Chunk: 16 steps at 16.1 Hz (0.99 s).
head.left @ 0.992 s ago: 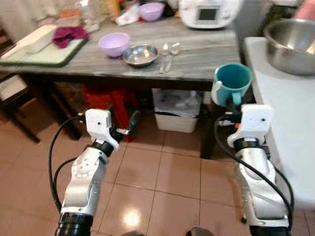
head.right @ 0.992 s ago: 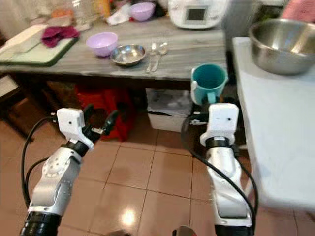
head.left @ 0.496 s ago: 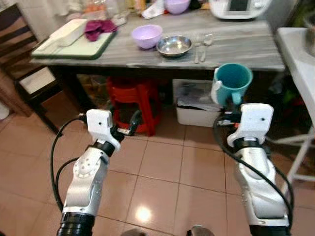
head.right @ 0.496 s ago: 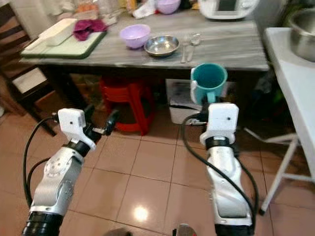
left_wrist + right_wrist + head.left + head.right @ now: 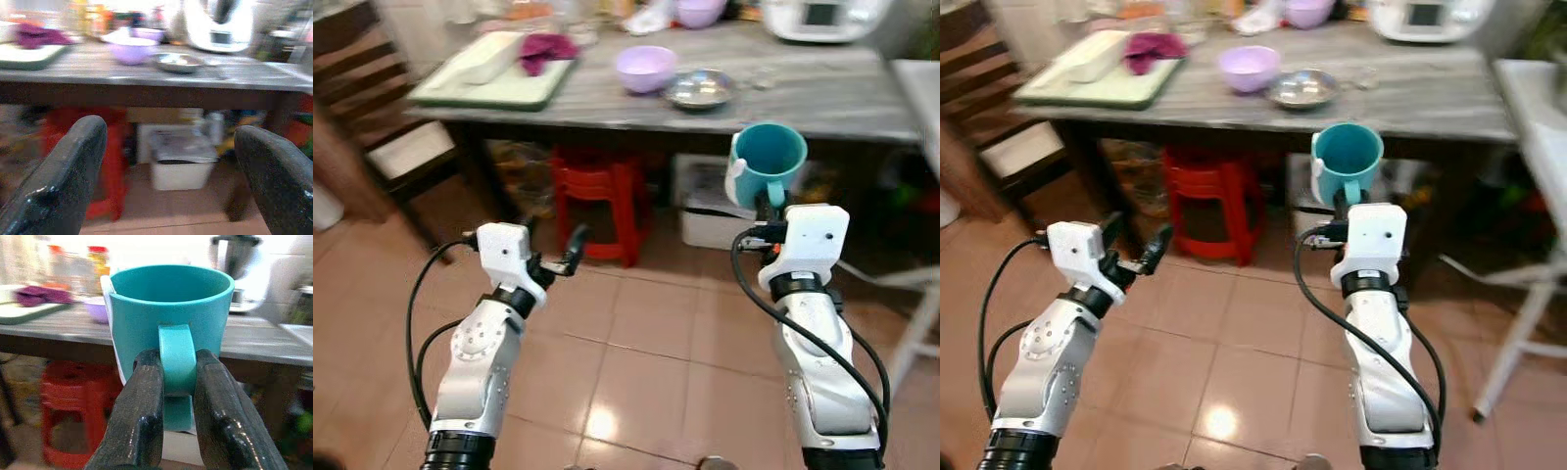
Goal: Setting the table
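A teal mug (image 5: 770,163) is held upright in the air by its handle, with my right gripper (image 5: 177,382) shut on that handle, in front of the grey wooden table (image 5: 822,98). My left gripper (image 5: 570,257) hangs open and empty over the floor, lower and to the left. On the table stand a lilac bowl (image 5: 646,68), a small steel bowl (image 5: 699,90) beside it and cutlery (image 5: 762,78) to its right. A second lilac bowl (image 5: 700,11) sits further back.
A green tray (image 5: 495,82) with a maroon cloth (image 5: 546,48) lies on the table's left end. A white appliance (image 5: 820,18) stands at the back right. Under the table are a red stool (image 5: 600,191) and a white bin (image 5: 715,215). A dark chair (image 5: 382,147) stands left, a white table leg (image 5: 915,343) right.
The whole view has shifted: the table now sits further right and back, the chair has come into view on the left, and the white counter with its steel bowl has almost left the picture. Both grippers hold as before.
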Available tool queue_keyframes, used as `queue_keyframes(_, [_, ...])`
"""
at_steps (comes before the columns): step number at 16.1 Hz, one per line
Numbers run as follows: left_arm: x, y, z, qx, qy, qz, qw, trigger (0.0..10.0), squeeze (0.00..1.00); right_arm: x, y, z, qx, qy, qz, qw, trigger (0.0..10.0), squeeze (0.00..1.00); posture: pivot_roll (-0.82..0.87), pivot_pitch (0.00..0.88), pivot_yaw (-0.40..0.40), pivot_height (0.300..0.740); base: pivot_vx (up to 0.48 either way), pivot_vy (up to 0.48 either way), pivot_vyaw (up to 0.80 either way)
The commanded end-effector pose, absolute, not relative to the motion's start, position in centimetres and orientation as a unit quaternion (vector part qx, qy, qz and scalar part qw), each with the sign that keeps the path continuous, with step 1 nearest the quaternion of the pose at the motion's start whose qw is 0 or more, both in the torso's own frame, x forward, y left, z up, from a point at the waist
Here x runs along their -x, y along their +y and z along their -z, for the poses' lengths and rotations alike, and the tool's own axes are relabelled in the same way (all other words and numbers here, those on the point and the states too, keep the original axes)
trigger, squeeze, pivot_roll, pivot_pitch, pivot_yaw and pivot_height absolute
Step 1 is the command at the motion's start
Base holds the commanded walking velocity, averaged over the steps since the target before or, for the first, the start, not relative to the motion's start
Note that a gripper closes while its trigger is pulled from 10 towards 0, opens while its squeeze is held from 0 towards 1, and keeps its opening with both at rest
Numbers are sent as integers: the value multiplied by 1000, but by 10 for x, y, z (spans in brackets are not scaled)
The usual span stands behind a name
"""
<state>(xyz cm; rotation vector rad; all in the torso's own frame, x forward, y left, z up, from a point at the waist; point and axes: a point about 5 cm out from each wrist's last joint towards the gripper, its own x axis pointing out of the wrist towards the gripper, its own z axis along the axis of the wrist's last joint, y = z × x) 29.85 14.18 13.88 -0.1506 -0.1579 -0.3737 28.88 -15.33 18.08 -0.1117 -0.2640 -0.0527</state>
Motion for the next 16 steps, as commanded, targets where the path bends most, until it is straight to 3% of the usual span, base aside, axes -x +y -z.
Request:
queue_keyframes(1, [-297,140,-144,73,-87,197,974,10000,0,-290,-154,-184,57,-137,30,988,10000,0,-151,125,84,740,394,0,-681])
queue_keyframes(6, [-296,138,-144,74,-87,203,973,10000,0,-290,-153,-184,57,-138,28,988,10000,0,-154,124,83,740,438,0,-444])
queue_keyframes(16, [-295,131,-143,83,-85,213,970,10000,0,-291,-156,-187,65,-143,32,987,10000,0,-162,129,82,740,472,0,0])
